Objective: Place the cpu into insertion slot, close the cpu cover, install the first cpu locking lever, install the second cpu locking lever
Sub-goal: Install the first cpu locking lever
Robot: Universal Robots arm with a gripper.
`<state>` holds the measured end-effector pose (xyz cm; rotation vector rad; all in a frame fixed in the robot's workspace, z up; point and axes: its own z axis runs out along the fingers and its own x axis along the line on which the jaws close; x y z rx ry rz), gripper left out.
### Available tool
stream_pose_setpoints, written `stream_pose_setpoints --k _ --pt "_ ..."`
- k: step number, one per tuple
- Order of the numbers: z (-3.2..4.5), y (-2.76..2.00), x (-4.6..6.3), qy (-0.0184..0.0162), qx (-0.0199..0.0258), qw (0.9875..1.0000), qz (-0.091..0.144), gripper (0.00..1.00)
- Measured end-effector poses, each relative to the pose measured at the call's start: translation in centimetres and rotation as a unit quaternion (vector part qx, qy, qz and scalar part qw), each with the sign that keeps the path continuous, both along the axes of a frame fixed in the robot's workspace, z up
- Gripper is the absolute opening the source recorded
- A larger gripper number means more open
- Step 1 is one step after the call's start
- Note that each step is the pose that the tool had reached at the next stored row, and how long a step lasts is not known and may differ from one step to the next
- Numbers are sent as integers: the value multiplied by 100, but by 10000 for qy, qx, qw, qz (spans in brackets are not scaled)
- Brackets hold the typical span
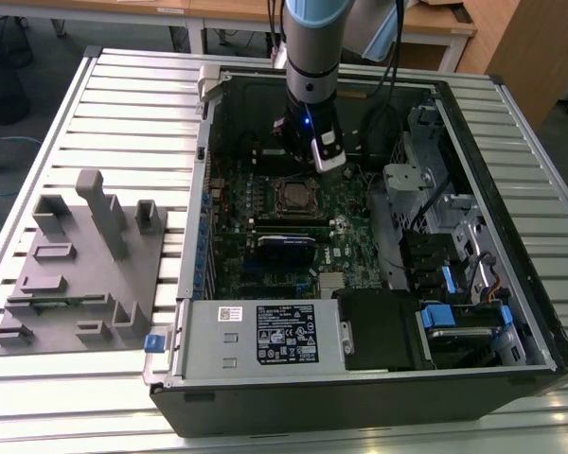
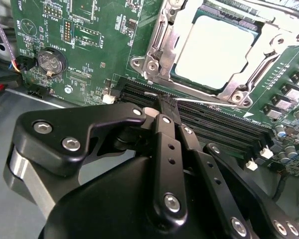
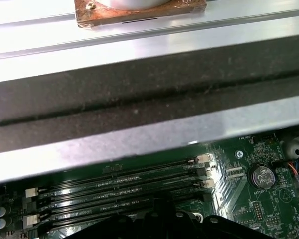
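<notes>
The cpu (image 2: 214, 50) lies flat in the insertion slot (image 2: 178, 75) on the green board, its pale metal top facing up. The silver cpu cover (image 2: 157, 47) is down around it, framing the chip. A thin silver locking lever (image 2: 209, 104) runs along the socket's edge beside the memory slots. My gripper (image 2: 167, 104) is shut, and its black fingertips meet the lever's free end. In the exterior view the gripper (image 1: 328, 161) hangs inside the open case, just beyond the cpu (image 1: 292, 196).
Long black memory slots (image 2: 224, 129) lie right under the fingertips and also appear in the first wrist view (image 3: 119, 179). A coin battery (image 2: 51, 60) sits nearby. Case walls, a drive cage (image 1: 435, 227) and a power supply (image 1: 265, 331) hem the board in. A grey fixture (image 1: 76, 265) lies on the table.
</notes>
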<state>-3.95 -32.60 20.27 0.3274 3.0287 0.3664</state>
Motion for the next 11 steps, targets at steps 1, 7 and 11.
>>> stream_pose_setpoints --k 1,7,11 --pt "-4 0 0 -3 -2 10000 -17 10" --pt "-31 7 0 -23 -13 9999 -137 10" --pt "-35 14 -1 -25 -32 9998 -178 10"
